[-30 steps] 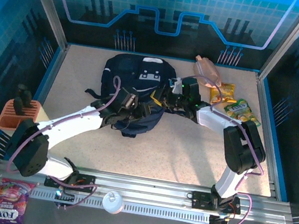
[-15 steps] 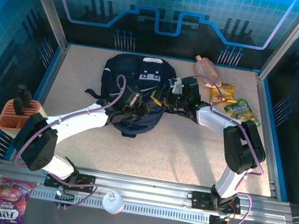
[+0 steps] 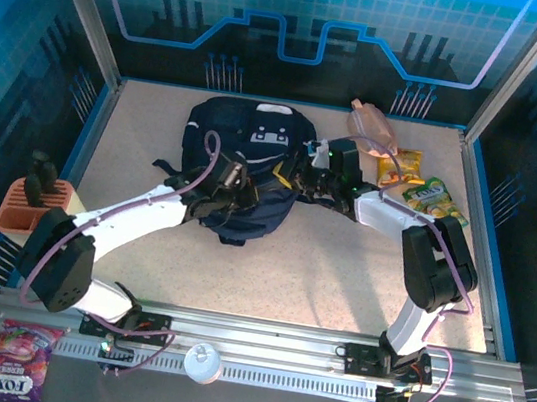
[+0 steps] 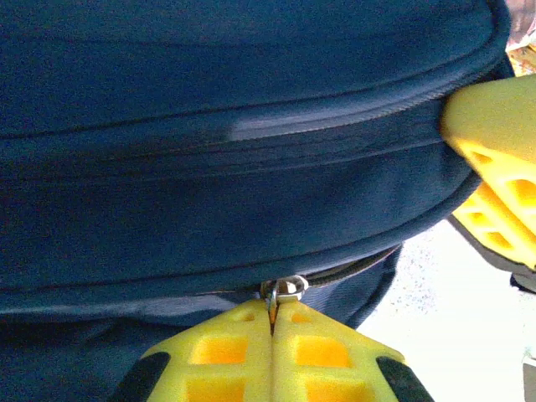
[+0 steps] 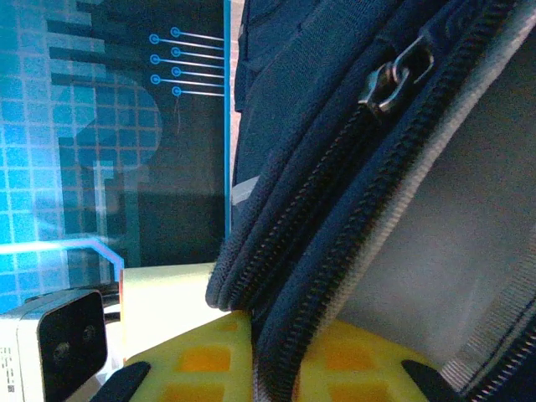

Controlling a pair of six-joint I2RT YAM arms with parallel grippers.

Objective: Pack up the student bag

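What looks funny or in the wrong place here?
The purple sweets packet lies off the table, past the rail at the near left corner, far from the student bag and the snack packets on its right. Nothing looks spilled or broken.

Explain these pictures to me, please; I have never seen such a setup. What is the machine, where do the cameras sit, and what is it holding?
The machine is two robot arms bolted at the near edge of a table: the left arm and the right arm. The wide picture looks down from above and behind them. The two close-ups come from a camera on each wrist. On the table lies the student bag, with snack packets to its right. The yellow left fingers are shut on the bag's metal zip pull. The right fingers pinch the bag's zipped edge between them.
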